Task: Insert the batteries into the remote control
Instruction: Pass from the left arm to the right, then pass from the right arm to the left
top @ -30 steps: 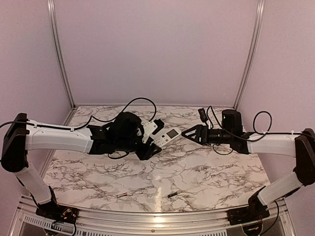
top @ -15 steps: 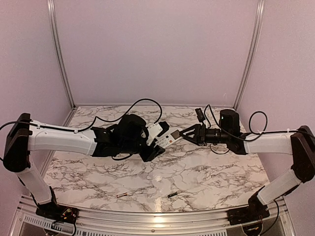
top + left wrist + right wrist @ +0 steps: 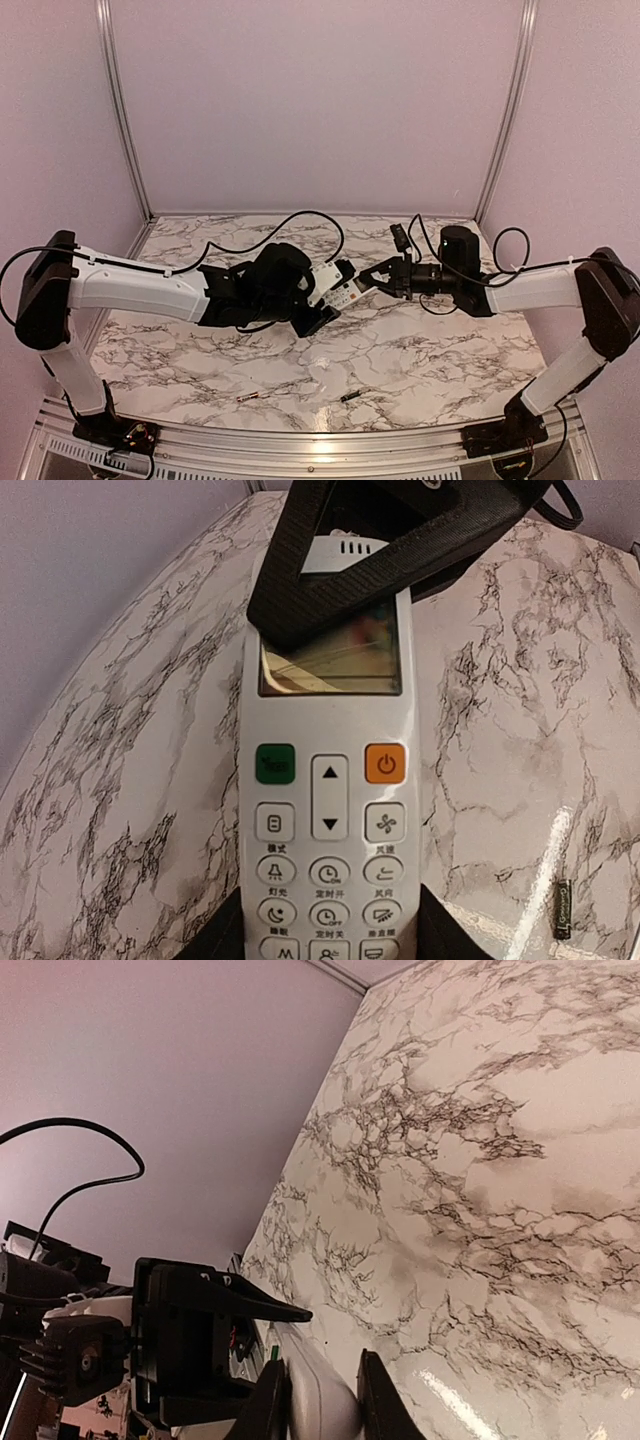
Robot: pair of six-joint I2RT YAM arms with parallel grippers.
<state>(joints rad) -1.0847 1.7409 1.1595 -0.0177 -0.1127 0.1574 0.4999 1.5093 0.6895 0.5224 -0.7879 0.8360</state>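
The jaws of your right gripper [image 3: 362,287] are pinched shut on the screen end of the remote control [image 3: 330,780]; those of your left gripper [image 3: 332,295] stand about half open, clamped across its button end, so the remote hangs between both arms above the middle of the table [image 3: 400,350]. With two grips on one stiff body, any unmatched pull could twist it loose or strain the screen under that finger; the batteries [image 3: 350,396] lie well apart on the near side, where a dropped remote could scatter them.
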